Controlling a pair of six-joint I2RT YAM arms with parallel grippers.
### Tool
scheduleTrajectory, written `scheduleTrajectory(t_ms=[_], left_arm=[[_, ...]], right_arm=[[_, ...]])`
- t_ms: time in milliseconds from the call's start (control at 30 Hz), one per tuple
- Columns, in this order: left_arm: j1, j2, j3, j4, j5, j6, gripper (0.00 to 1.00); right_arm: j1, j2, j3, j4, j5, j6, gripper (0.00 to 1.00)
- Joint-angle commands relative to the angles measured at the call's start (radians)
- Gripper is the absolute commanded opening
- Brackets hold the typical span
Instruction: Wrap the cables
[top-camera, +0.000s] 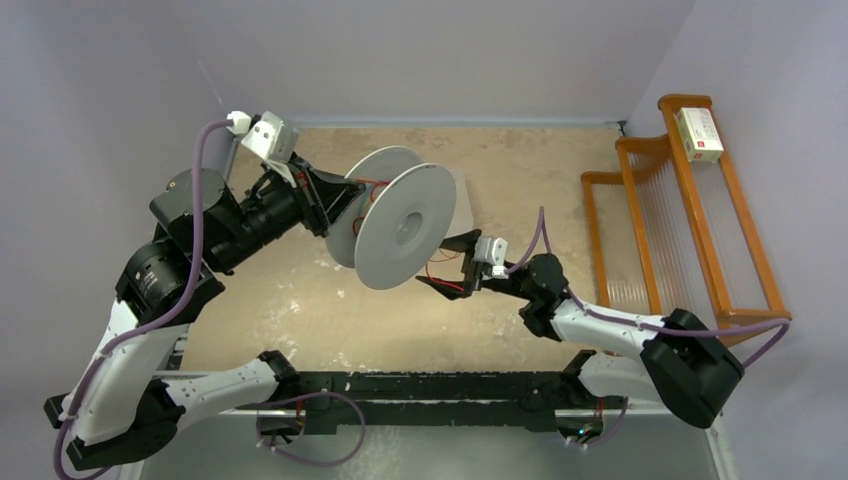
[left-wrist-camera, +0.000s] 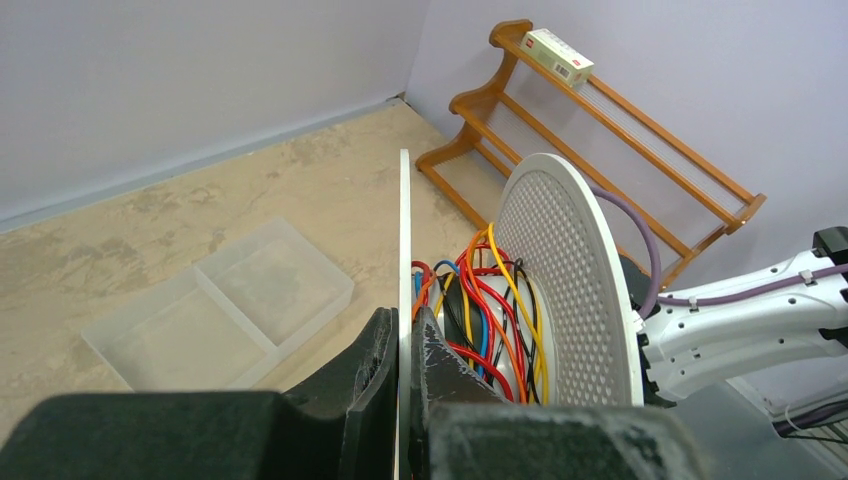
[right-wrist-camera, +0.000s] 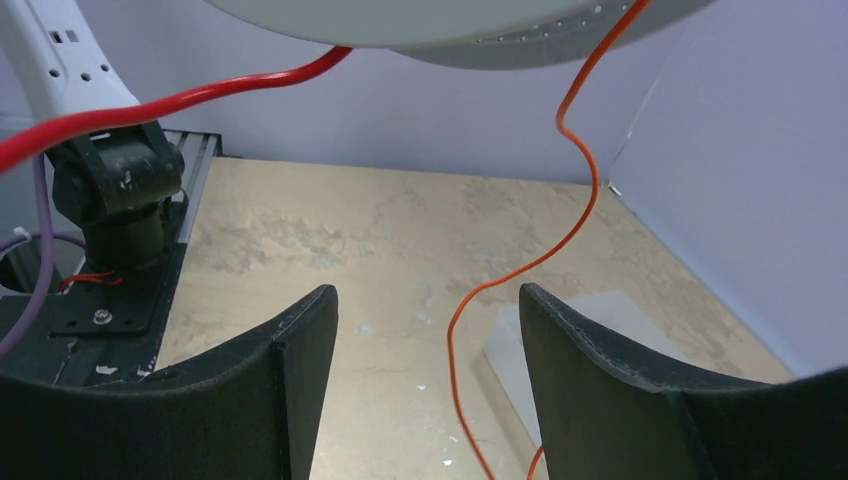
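The left gripper (left-wrist-camera: 403, 335) clamped one disc of the spool (top-camera: 405, 228), holding it above the tabletop (top-camera: 540, 170) so a loose orange cable (right-wrist-camera: 580, 170) hung between the fingers (right-wrist-camera: 270, 390) of the wide-open right gripper (right-wrist-camera: 425, 340).

A wooden rack (top-camera: 690, 225) with orange-brown rails and clear shelves stands by the wall, well off to the right of the right hand (top-camera: 432, 262). A small white and red box (top-camera: 698, 134) lies across its top rails, near the far end. A clear plastic tray (left-wrist-camera: 220, 310) with two compartments rests on the beige table (top-camera: 540, 170), beyond that hand and slightly to its left.
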Motion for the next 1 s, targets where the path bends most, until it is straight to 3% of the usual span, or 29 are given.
scheduleTrajectory(t_ms=[0, 633, 800, 967], left_arm=[[-0.002, -0.026, 0.019, 0.133, -0.027, -0.045, 0.00], [-0.003, -0.037, 0.009, 0.163, -0.032, -0.081, 0.00], [-0.003, -0.038, 0.000, 0.185, -0.030, -0.098, 0.00], [-0.003, -0.039, -0.012, 0.206, -0.045, -0.127, 0.00]], right_arm=[[0.006, 0.014, 0.043, 0.085, -0.032, 0.012, 0.69], [0.030, 0.169, 0.080, 0.204, -0.022, 0.037, 0.61], [0.033, 0.191, 0.090, 0.205, -0.028, 0.042, 0.50], [0.038, 0.212, 0.097, 0.214, -0.040, 0.052, 0.29]])
